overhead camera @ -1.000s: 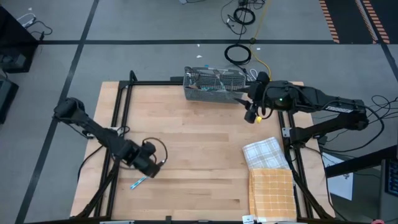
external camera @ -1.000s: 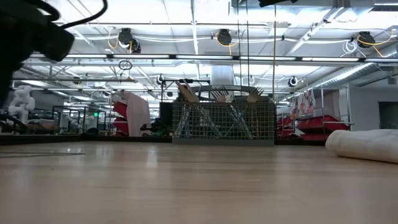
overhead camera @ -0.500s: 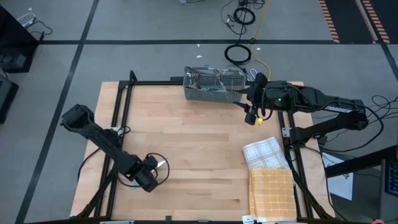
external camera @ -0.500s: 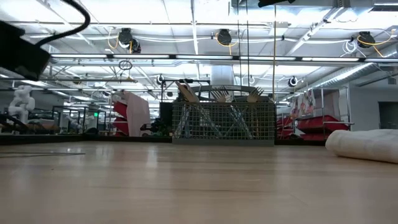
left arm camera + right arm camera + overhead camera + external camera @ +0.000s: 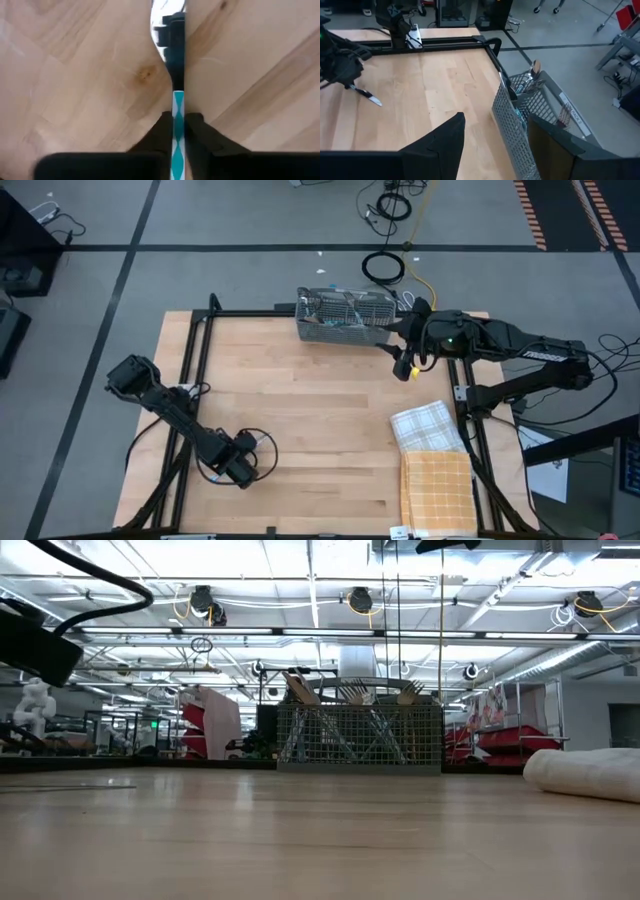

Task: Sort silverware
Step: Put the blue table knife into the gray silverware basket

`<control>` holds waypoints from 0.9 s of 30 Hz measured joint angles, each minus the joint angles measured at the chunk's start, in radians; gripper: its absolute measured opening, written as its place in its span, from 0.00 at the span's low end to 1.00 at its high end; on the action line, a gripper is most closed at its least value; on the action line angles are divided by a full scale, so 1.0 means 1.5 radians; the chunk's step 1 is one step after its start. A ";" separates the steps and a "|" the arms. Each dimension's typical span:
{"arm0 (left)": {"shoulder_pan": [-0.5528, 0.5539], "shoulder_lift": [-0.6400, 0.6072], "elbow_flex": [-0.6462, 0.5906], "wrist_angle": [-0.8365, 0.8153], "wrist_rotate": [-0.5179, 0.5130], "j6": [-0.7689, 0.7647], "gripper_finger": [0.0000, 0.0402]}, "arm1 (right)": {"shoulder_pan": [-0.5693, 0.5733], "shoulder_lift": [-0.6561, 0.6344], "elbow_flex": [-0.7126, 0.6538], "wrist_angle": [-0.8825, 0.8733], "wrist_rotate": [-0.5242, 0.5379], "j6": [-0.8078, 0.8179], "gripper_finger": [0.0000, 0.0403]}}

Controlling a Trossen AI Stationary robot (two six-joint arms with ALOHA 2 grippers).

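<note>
A single piece of silverware, its shiny metal head pointing away and its light blue patterned handle nearest the camera, is seen in the left wrist view clamped between the dark fingers of the left pincer, just over the wooden table; the kind of head cannot be told with certainty. From above, this pincer is placed near the table's front left corner, with its arm reaching in from the left edge. In the right wrist view the same piece is shown as a thin sliver sticking out below the far-off left pincer. More silverware is held upright in the grey wire-mesh caddy at the table's far edge, handles and heads showing above the rim in the low view. Just beside the caddy's right end the right pincer is poised above the table, its fingers spread wide and nothing gripped between them. Two folded cloths are laid on the right side of the table, a white checked one and, touching it nearer the front edge, an orange checked one
</note>
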 joint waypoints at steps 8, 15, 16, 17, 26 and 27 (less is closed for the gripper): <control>0.022 -0.025 0.003 -0.017 -0.029 0.010 0.04 | 0.000 0.000 0.000 0.001 -0.012 0.043 0.49; 0.039 -0.101 0.017 -0.026 -0.275 -0.070 0.03 | 0.000 -0.001 0.000 0.001 -0.020 0.058 0.49; 0.040 -0.107 0.016 -0.024 -0.285 -0.075 0.03 | 0.000 -0.001 0.000 0.001 -0.020 0.059 0.49; 0.047 -0.114 0.016 -0.020 -0.313 -0.080 0.03 | 0.000 -0.002 0.000 0.002 -0.019 0.059 0.49; 0.144 -0.151 0.018 0.100 -0.613 -0.061 0.03 | -0.005 -0.020 0.000 0.018 0.005 0.052 0.49; 0.158 -0.153 0.018 0.142 -0.640 -0.036 0.03 | -0.005 -0.027 0.000 0.019 0.017 0.052 0.49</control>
